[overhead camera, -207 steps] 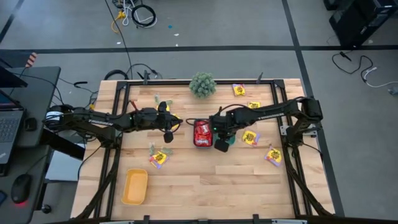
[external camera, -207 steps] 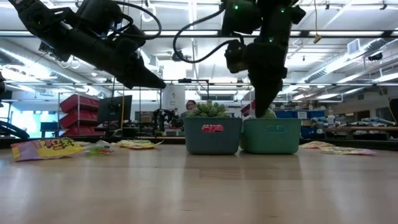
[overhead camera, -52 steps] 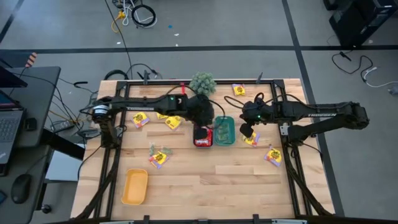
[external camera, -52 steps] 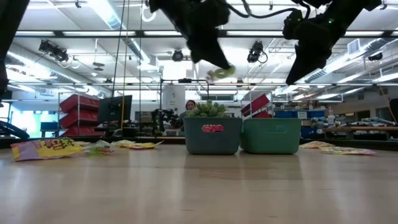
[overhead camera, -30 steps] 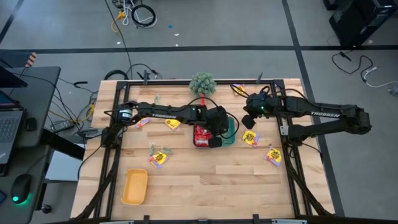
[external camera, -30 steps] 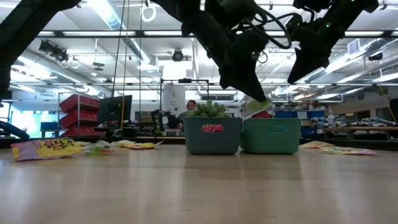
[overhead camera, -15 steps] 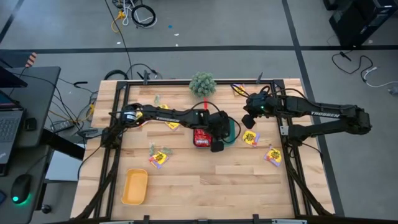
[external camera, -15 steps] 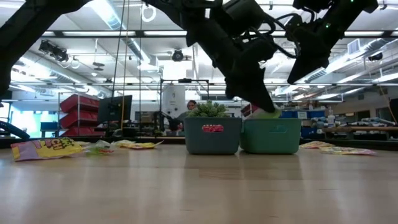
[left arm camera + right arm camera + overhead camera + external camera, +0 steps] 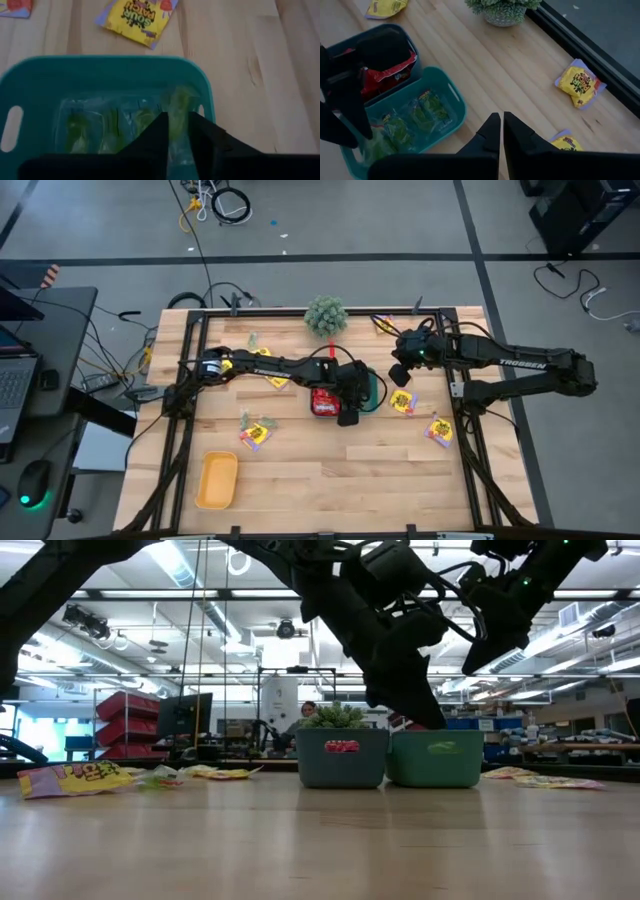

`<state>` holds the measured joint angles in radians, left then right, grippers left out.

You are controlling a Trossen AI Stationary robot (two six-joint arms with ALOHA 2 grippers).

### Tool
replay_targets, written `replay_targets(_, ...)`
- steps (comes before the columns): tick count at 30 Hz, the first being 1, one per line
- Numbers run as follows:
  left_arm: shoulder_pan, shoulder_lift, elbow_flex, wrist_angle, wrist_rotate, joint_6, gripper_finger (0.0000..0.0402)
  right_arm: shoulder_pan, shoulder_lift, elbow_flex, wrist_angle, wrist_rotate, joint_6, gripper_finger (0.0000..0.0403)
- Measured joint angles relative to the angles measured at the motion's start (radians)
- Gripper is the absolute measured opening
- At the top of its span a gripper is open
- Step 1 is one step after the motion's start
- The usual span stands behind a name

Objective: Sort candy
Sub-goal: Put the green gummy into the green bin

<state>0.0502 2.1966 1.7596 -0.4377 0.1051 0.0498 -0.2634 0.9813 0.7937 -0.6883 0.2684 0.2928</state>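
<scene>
Mostly pale green candy (image 9: 125, 125), clear-wrapped.

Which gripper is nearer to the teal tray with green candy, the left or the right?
The left. The left gripper is at the rim of the teal tray, over the green candy. The right gripper hangs beside the tray, apart from it, over bare table.

Bright even overhead strip lighting, soft shadows, blurred dark wrist-view foregrounds
</scene>
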Motion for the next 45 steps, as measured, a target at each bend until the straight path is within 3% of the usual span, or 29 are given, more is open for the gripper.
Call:
replay_targets(5, 0.000, -0.004, 0.037, -0.041, 0.000, 0.027, 0.0126, 0.000, 0.000, 0.000, -0.001, 0.000, -0.005, 0.0012)
replay_targets(8, 0.000, -0.007, 0.081, -0.082, -0.007, 0.051, 0.0132, 0.000, 0.000, 0.000, -0.001, 0.000, -0.007, 0.0009)
replay_targets(11, 0.000, -0.029, 0.103, -0.145, -0.040, 0.106, 0.0104, 0.000, 0.000, 0.000, -0.001, 0.000, -0.018, 0.0008)
replay_targets(15, 0.017, -0.086, 0.102, -0.175, -0.059, 0.126, 0.0018, -0.001, 0.000, 0.000, 0.000, 0.000, -0.030, 0.0008)
replay_targets(25, 0.061, -0.133, 0.100, -0.204, -0.056, 0.124, 0.0002, -0.002, 0.000, 0.000, 0.012, 0.000, -0.053, 0.0005)
replay_targets(31, 0.061, -0.133, 0.095, -0.110, -0.049, 0.121, 0.0001, -0.001, 0.000, 0.000, 0.038, 0.000, -0.058, 0.0004)
replay_targets(39, 0.060, -0.134, -0.034, 0.179, 0.020, 0.077, 0.0000, -0.001, 0.000, 0.000, 0.088, 0.000, -0.087, 0.0001)
replay_targets(45, 0.060, -0.163, -0.135, 0.285, 0.024, 0.073, 0.0000, 0.001, -0.001, -0.033, 0.181, 0.000, -0.124, 0.0000)
